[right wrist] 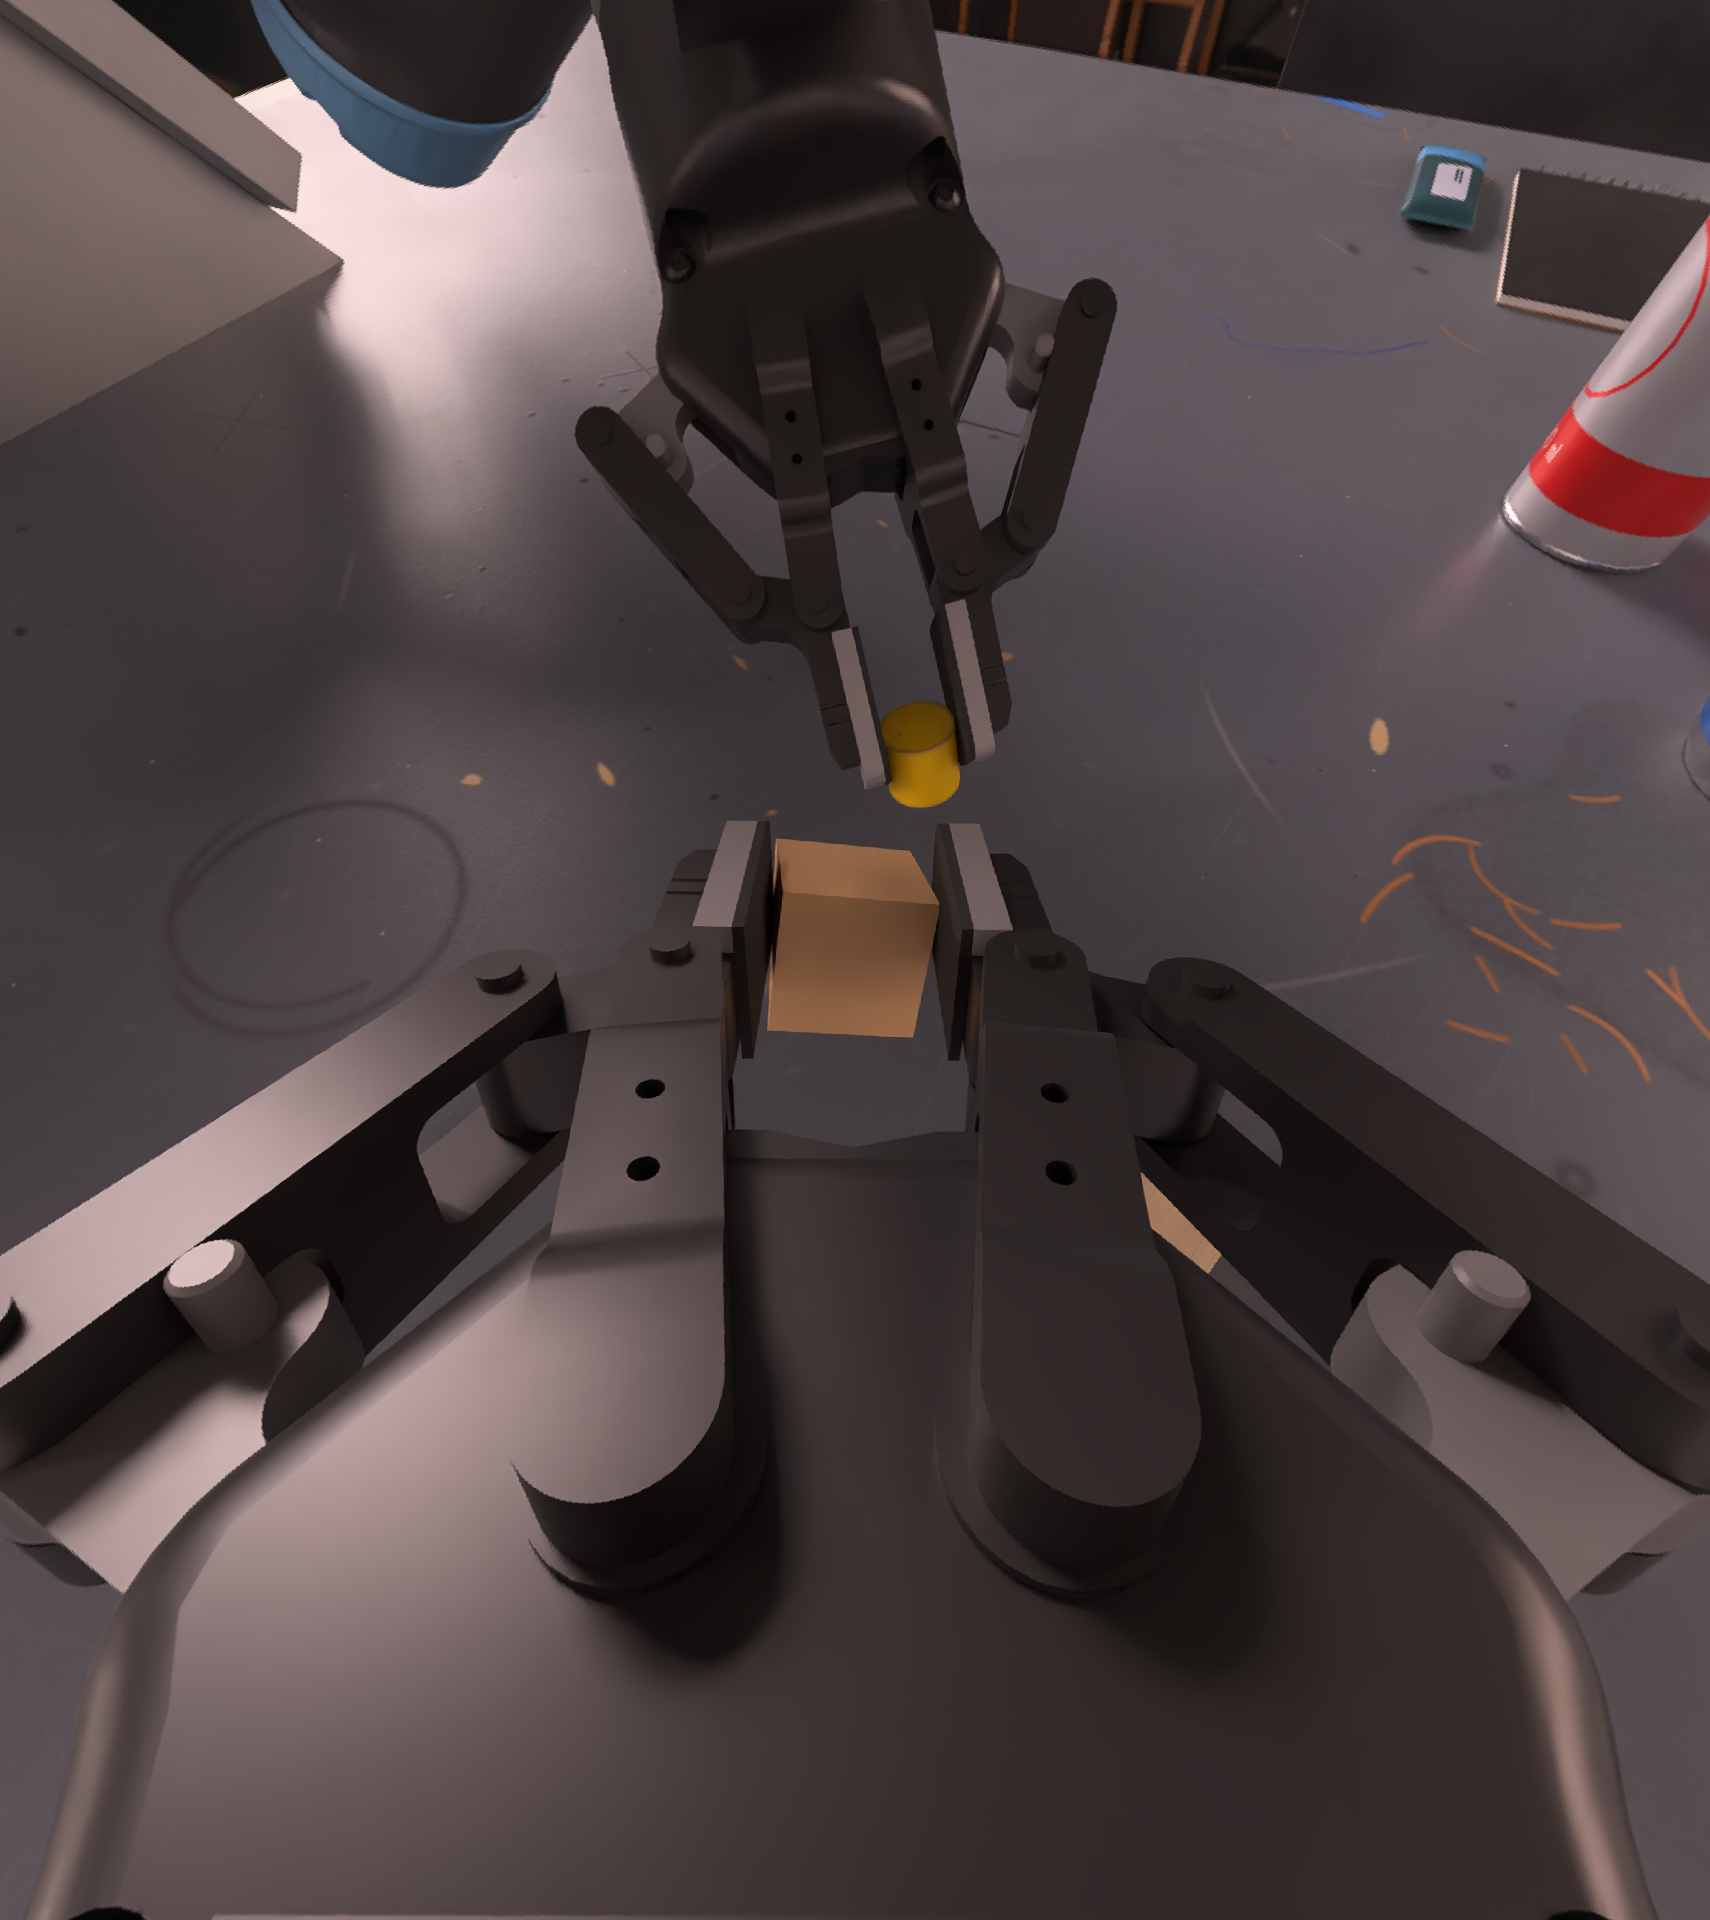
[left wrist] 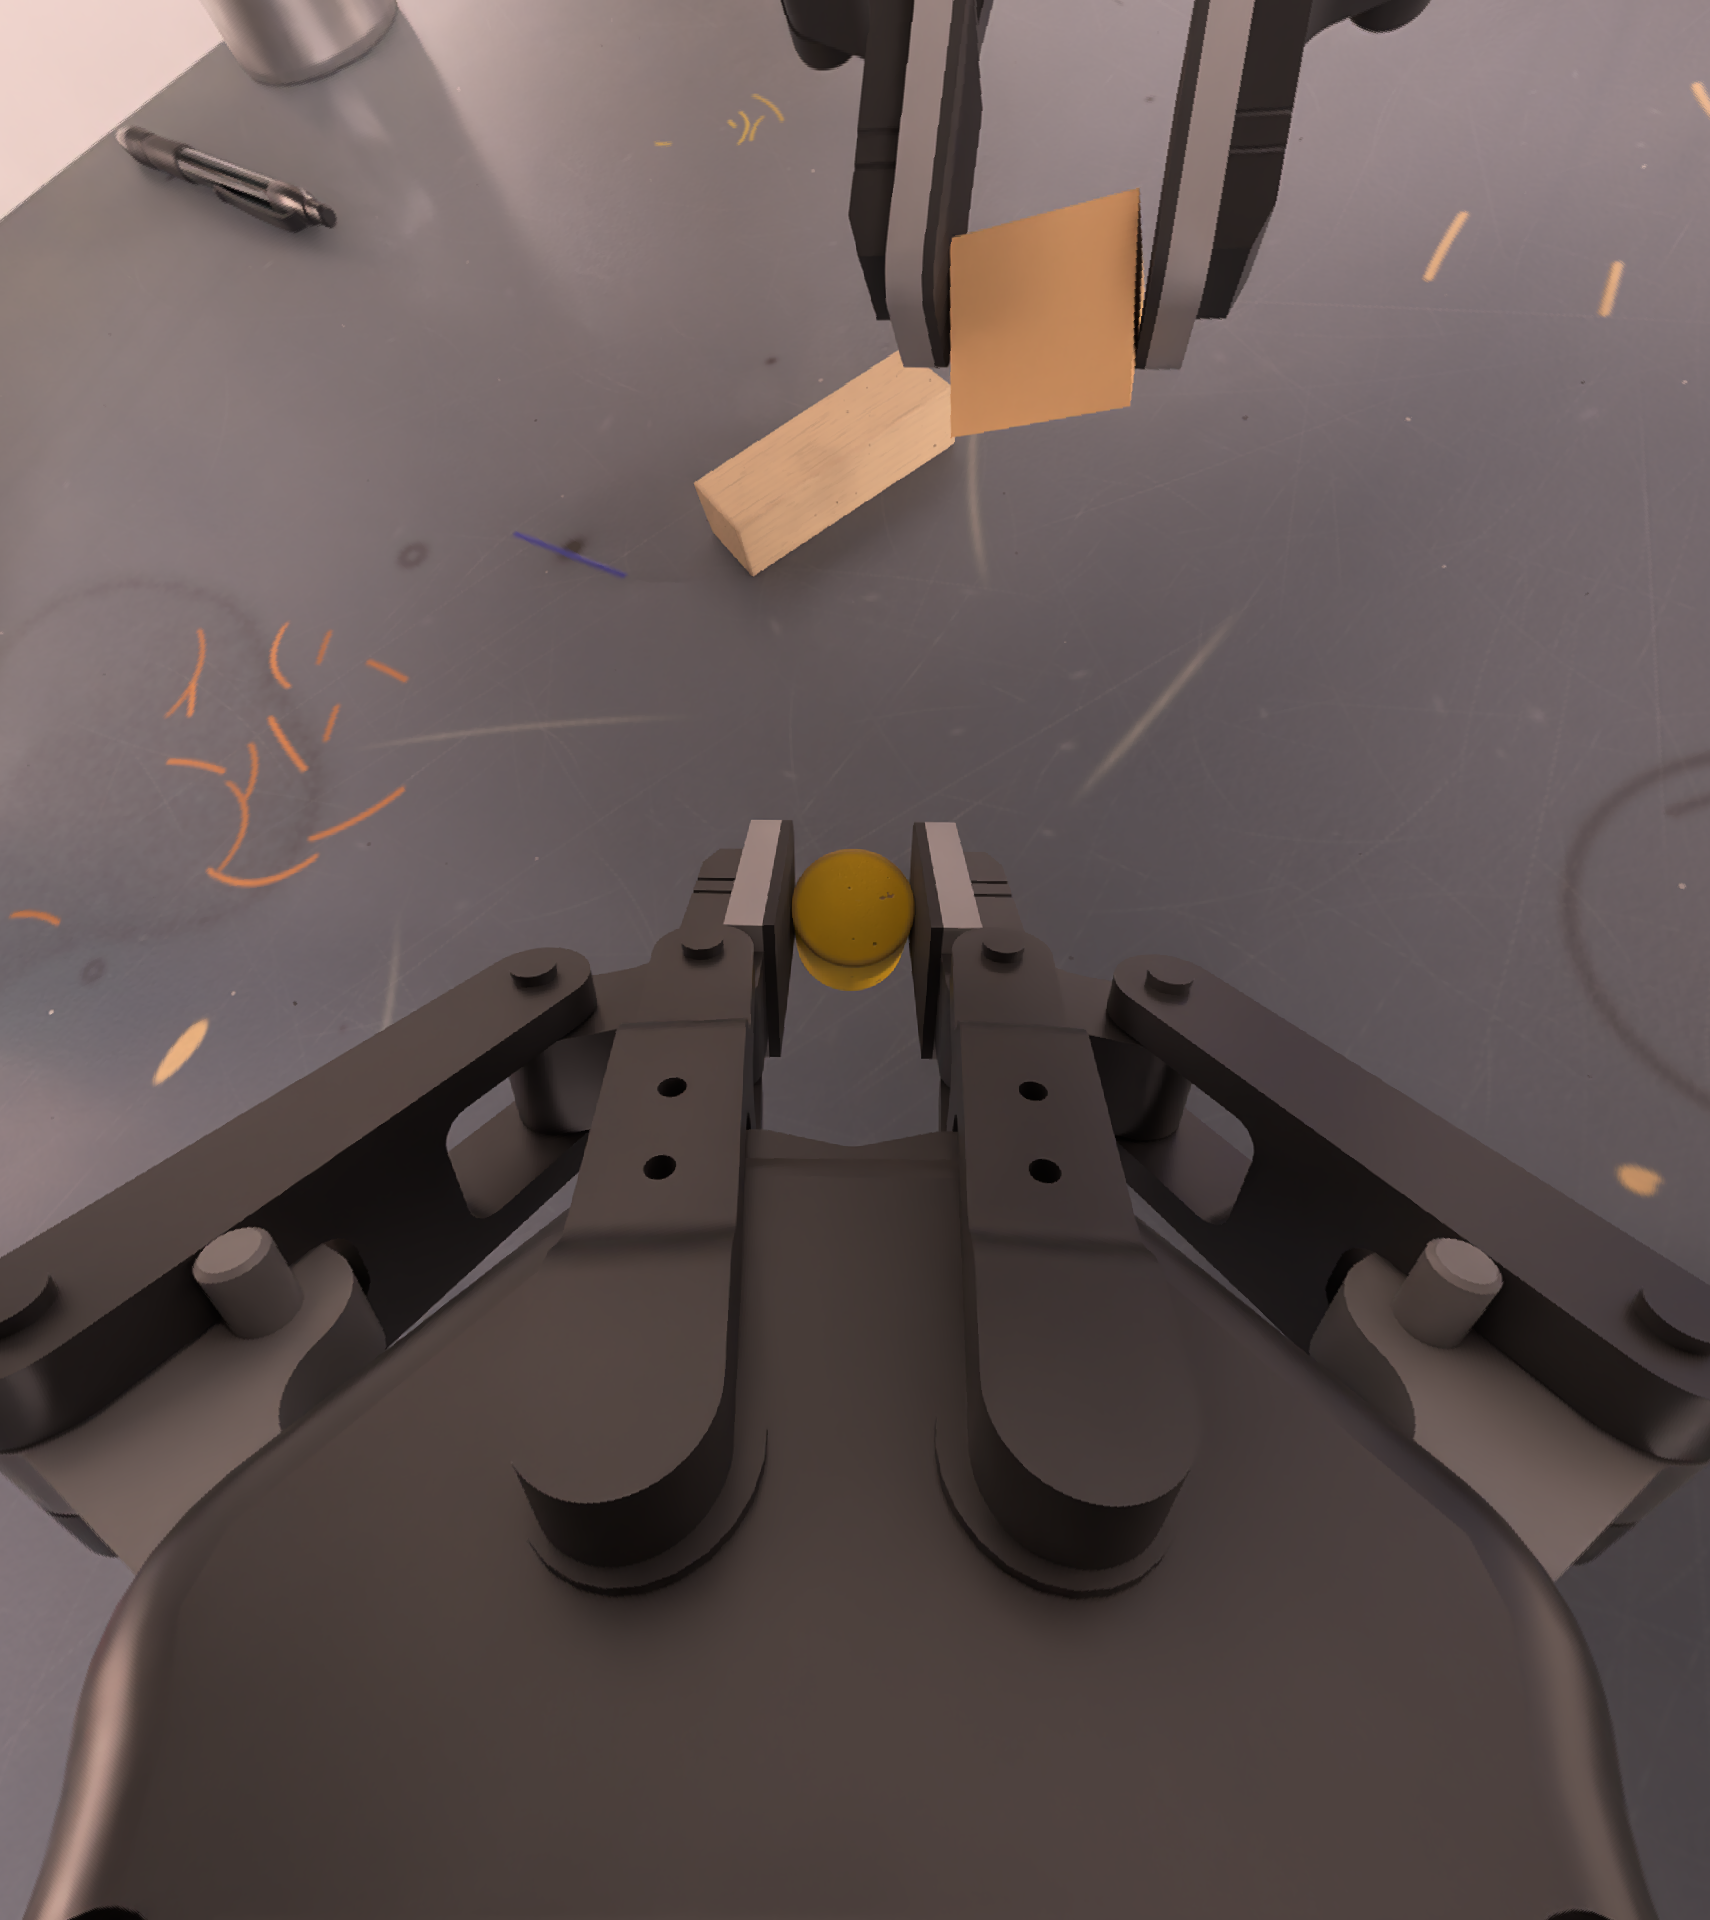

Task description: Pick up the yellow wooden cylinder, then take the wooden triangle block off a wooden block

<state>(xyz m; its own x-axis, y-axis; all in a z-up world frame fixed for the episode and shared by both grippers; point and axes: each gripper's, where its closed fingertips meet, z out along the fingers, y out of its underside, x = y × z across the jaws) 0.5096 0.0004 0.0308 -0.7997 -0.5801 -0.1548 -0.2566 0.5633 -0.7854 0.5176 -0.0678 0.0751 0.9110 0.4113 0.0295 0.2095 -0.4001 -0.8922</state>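
While clamped, yellow wooden cylinder [left wrist: 851,914] glossy, wooden triangle block [right wrist: 851,940] tan

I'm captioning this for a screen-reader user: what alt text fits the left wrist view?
The left gripper clamps a yellow wooden cylinder above a scuffed grey table. Beyond, the right gripper holds the wooden triangle block near a pale wooden block.

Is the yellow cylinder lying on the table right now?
No, the left gripper holds the yellow cylinder between its fingers, clear of the table.
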